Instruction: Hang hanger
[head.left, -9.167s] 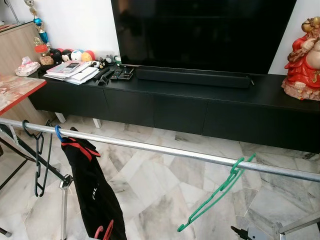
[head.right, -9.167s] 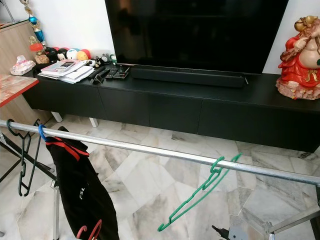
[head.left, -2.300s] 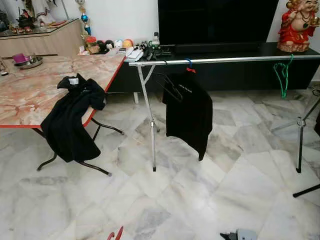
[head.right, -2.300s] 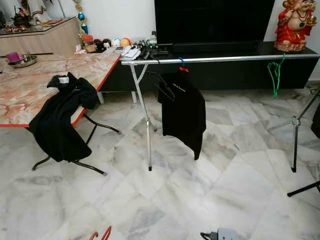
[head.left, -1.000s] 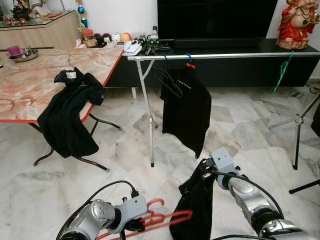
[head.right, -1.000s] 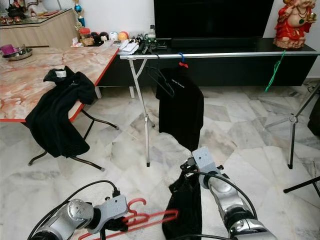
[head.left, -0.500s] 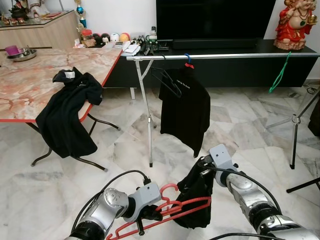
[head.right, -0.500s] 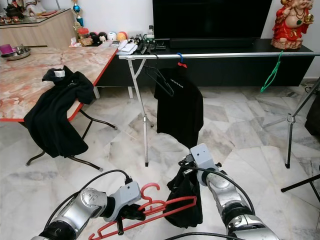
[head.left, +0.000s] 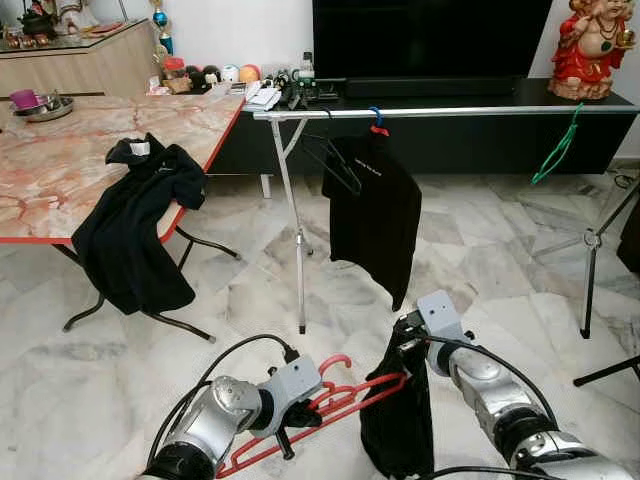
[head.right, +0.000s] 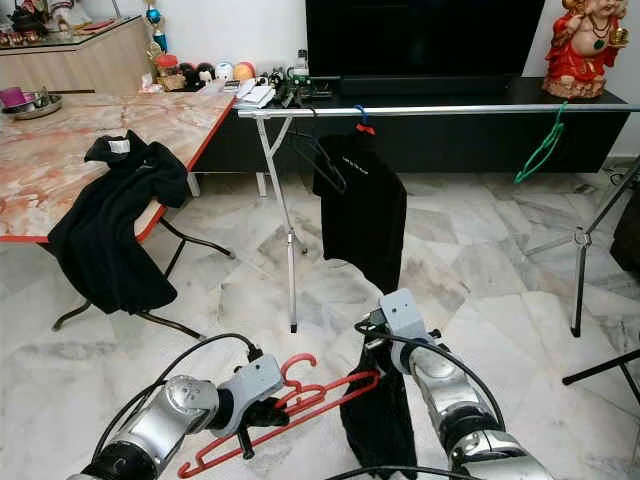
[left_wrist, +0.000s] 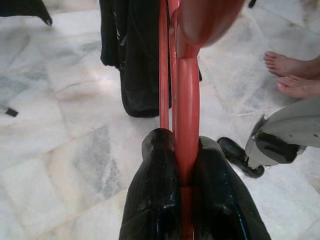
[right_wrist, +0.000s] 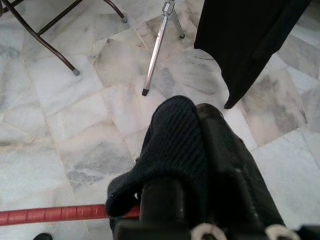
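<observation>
Left gripper (head.left: 300, 412) clenched on red plastic hanger (head.left: 330, 412), held low over marble floor (head.left: 120, 380). Right gripper (head.left: 408, 338) pinching black garment (head.left: 400, 425), fabric draped at hanger's far end. Silver rail (head.left: 450, 112) well beyond, black shirt (head.left: 375, 215) hanging there.

a red plastic hanger (head.left: 330, 405) is seen at the lower centre of the left eye view, tilted with its hook (head.left: 336, 362) uppermost and its far end raised toward the right. its body is clamped between two black fingers (left_wrist: 150, 200). a black garment (head.left: 400, 420) is draped from its right end, hanging down toward the marble floor.
</observation>
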